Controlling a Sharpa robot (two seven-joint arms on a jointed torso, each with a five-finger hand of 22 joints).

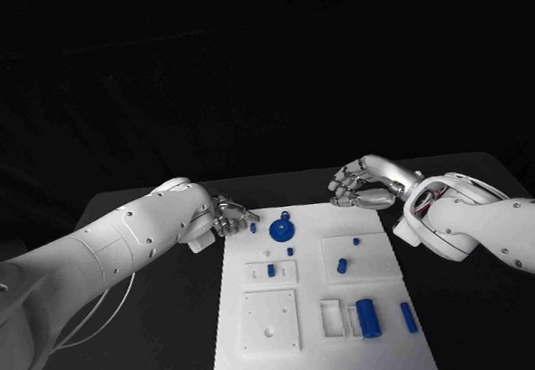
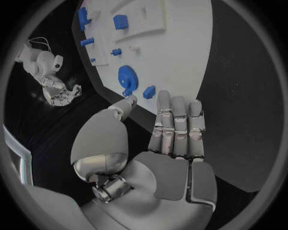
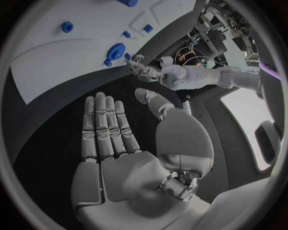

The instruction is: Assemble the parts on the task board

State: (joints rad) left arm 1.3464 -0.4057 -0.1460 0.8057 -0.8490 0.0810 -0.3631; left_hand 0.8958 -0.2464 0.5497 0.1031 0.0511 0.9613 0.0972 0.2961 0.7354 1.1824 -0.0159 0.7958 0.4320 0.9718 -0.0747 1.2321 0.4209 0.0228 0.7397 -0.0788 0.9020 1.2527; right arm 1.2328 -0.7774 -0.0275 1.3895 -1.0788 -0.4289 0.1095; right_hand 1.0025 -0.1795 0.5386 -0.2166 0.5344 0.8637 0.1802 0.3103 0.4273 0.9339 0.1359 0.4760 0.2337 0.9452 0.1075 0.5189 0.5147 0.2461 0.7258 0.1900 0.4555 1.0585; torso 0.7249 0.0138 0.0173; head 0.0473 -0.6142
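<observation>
The left hand (image 1: 226, 216) hovers with bare, spread fingers at the board's (image 1: 327, 360) far left corner, beside the gear (image 1: 281, 231), and the right hand (image 1: 363, 187), equally bare and loosely curled, waits beyond the far right edge, so nothing is picked yet: next likely a reach for the gear.

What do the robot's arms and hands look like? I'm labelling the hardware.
Both arms are smooth white shells dotted with small dark screws. The left hand and right hand are silver metal with segmented fingers and grey pads. Thin cables run along both arms, with red wiring at the right wrist.
</observation>
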